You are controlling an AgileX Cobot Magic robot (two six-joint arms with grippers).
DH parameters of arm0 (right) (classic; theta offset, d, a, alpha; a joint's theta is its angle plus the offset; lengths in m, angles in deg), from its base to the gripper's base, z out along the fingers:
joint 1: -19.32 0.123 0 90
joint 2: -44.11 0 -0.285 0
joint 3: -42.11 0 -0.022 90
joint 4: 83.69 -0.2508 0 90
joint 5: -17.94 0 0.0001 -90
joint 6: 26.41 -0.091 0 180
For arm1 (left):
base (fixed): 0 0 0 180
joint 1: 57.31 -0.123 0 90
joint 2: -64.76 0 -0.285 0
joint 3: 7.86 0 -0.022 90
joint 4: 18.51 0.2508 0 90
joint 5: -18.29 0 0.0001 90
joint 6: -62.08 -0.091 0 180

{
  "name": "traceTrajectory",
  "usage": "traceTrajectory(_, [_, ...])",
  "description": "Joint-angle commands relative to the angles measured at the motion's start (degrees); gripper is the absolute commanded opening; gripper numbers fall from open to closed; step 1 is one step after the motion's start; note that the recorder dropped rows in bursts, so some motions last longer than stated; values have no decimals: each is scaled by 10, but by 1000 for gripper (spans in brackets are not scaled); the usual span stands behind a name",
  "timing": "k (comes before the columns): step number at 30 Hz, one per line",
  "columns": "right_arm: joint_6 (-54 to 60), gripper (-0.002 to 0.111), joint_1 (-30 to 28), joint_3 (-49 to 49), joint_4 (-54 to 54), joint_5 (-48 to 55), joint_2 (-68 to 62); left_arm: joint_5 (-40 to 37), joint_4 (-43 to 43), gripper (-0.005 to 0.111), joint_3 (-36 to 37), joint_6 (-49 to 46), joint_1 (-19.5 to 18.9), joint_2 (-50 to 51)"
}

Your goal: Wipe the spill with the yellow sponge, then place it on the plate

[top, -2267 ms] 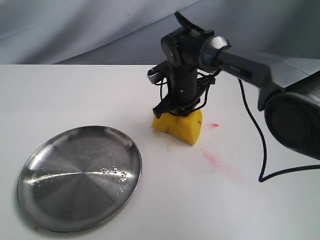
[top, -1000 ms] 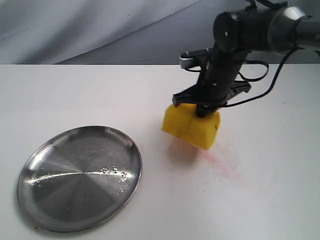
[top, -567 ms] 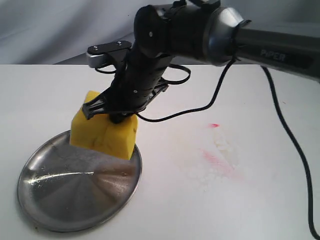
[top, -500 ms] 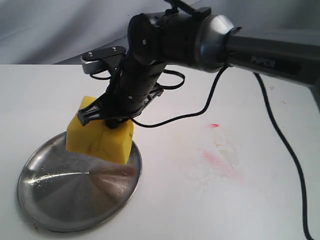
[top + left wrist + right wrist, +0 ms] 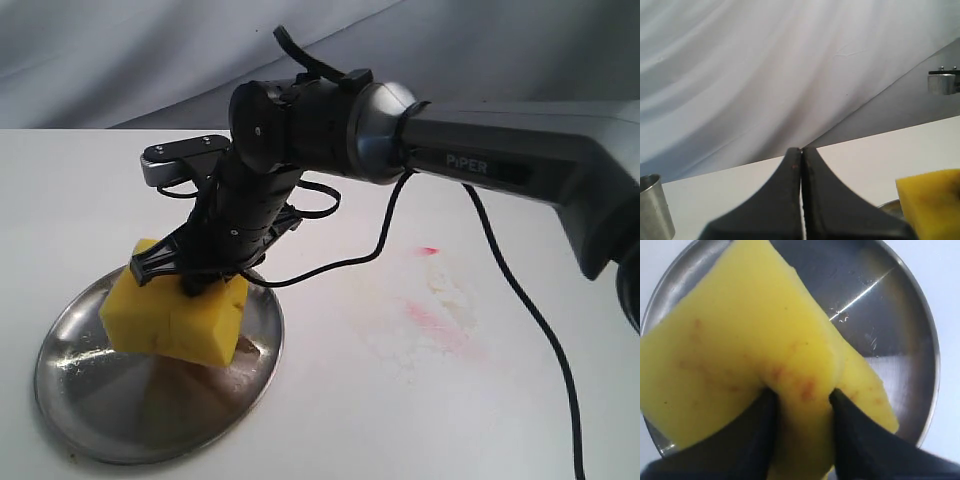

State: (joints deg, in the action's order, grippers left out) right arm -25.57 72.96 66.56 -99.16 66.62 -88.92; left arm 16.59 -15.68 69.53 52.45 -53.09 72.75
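Moved: right gripper [image 5: 203, 283] with sponge [image 5: 170, 322] gone from tabletop [image 5: 340, 410] beside pink streaks [image 5: 432, 320] to plate [image 5: 80, 420]; sponge first pressed on tabletop, then lifted, then carried left to plate's rim; now further in over plate, lower than half a second ago, contact unclear; arm reaches farther left; droplets on plate now hidden behind sponge; former spot uncovered.

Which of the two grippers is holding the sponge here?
The right gripper: its jaws pinch the yellow sponge over the plate. The left gripper has its jaws closed on nothing.
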Motion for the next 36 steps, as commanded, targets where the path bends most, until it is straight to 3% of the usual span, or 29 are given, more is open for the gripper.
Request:
traceTrajectory(1, [2,61,0,4,-15,-11,3,4,-4,0,-2,5,-2,-2])
traceTrajectory(3, [2,67,0,4,-28,-13,3,4,-4,0,-2,5,-2,-2])
traceTrajectory(8, [2,62,0,4,-27,12,21,4,-4,0,-2,5,-2,-2])
traceTrajectory(13, [-43,27,5,-7,50,50,63,4,-4,0,-2,5,-2,-2])
traceTrajectory(16, [-109,6,13,-63,128,10,112,4,-4,0,-2,5,-2,-2])
traceTrajectory(18, [-125,0,17,-126,142,-32,148,4,-4,0,-2,5,-2,-2])
traceTrajectory(22, [-144,0,18,-245,139,-121,227,4,-4,0,-2,5,-2,-2])
traceTrajectory(36, [-190,0,18,-550,137,-251,522,4,-4,0,-2,5,-2,-2])
